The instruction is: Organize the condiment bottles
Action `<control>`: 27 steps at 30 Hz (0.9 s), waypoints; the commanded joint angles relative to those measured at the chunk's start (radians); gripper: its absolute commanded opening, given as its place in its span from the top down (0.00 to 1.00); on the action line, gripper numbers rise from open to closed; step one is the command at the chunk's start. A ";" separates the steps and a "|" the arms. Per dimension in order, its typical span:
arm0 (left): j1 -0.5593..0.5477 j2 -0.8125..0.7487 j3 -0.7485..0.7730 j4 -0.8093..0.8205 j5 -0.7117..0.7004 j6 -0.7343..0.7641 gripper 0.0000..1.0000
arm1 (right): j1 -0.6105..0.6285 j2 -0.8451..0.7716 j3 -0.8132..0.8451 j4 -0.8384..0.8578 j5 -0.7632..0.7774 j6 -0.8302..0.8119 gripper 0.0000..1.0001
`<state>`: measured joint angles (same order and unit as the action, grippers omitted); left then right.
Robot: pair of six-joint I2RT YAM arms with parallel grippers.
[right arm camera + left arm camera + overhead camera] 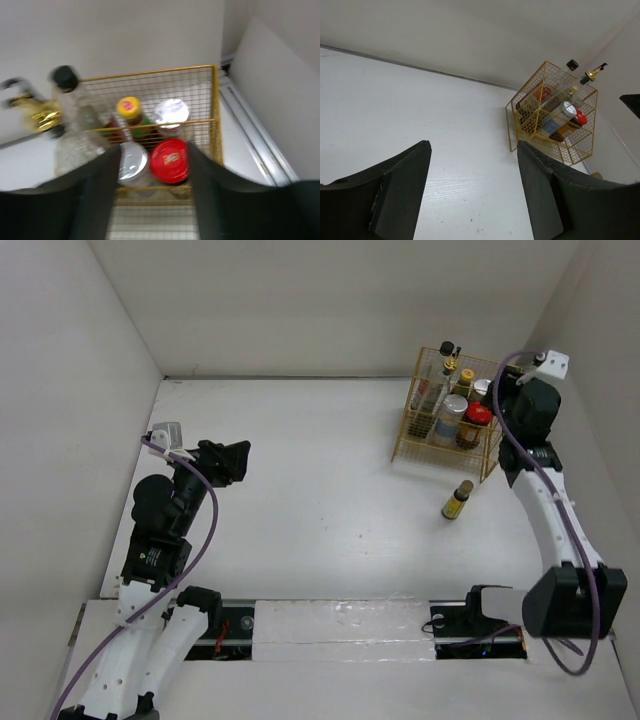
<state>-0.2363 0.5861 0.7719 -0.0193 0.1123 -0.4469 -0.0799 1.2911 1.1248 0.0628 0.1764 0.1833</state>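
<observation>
Six condiment bottles stand in the yellow wire basket (412,425) at the far right. In the right wrist view they are the red-lidded dark jar (170,160), two silver-capped shakers (132,162) (171,112), the yellow-capped green bottle (129,107) and two tall clear bottles (67,82) (37,112). The small dark bottle (458,500) stands alone on the table in front of the basket. My right gripper (155,147) is open and empty, just above the basket's right side over the red-lidded jar. My left gripper (235,460) is open and empty, far off at the left.
The white side wall (280,100) runs close along the right of the basket. The back wall (320,310) is just behind it. White table (320,490) lies between the two arms. The basket also shows in the left wrist view (552,112).
</observation>
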 commanded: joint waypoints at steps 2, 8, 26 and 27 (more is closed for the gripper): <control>-0.006 -0.002 0.013 0.061 0.017 -0.003 0.35 | 0.173 -0.183 -0.146 0.038 0.081 0.079 0.75; -0.006 -0.012 0.013 0.061 0.017 -0.003 0.35 | 0.388 -0.479 -0.372 -0.205 0.309 0.149 0.38; -0.006 -0.012 0.004 0.070 0.036 -0.003 0.35 | 0.322 -0.409 -0.467 -0.327 0.334 0.189 0.31; -0.006 -0.012 0.004 0.070 0.036 -0.003 0.35 | 0.322 -0.394 -0.467 -0.327 0.334 0.189 0.33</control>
<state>-0.2363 0.5842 0.7719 -0.0013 0.1310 -0.4469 0.2584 0.8772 0.6235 -0.3538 0.5125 0.3855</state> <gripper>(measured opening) 0.650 0.677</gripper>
